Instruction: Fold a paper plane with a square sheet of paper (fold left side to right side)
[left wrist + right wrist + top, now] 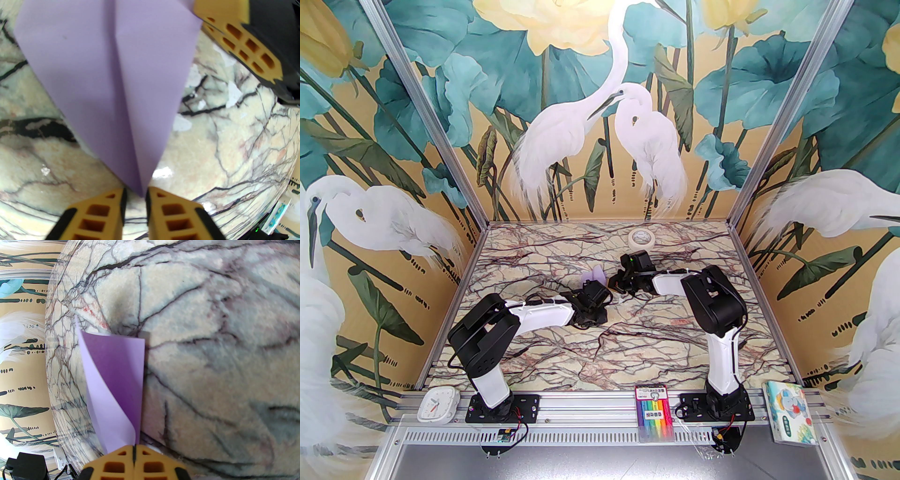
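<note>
Reference: clock directions read on the top view, 12 o'clock at the far wall.
Table: cream marble-patterned tabletop with dark veins (562,356).
Paper: pale lavender pointed paper plane (112,82) with a centre crease sat just toward 12 o'clock of the table centre, between the two grippers. It appeared raised off the marble; contact with the surface could not be told.
Left gripper: left gripper (136,194) lay at 6 o'clock of the paper plane. Its ochre fingers (105,211) stood narrowly apart with the plane's point in the gap. Whether they touched the paper could not be told.
Right gripper: right gripper (134,451) lay at about 3 to 4 o'clock of the plane, fingers pressed together and pinching the paper's edge.
Paper form, left wrist: widened from the point toward 12 o'clock, crease up the middle.
Paper form, right wrist: paler flap curled at the 9 o'clock side, darker face beside it.
Far edge: white tape roll (641,239) at 12 to 1 o'clock, well apart from the plane.
Near rail: white square clock (437,404) at 7 o'clock; pack of coloured markers (655,412) at 6 o'clock; colourful tissue pack (790,412) at 5 o'clock.
</note>
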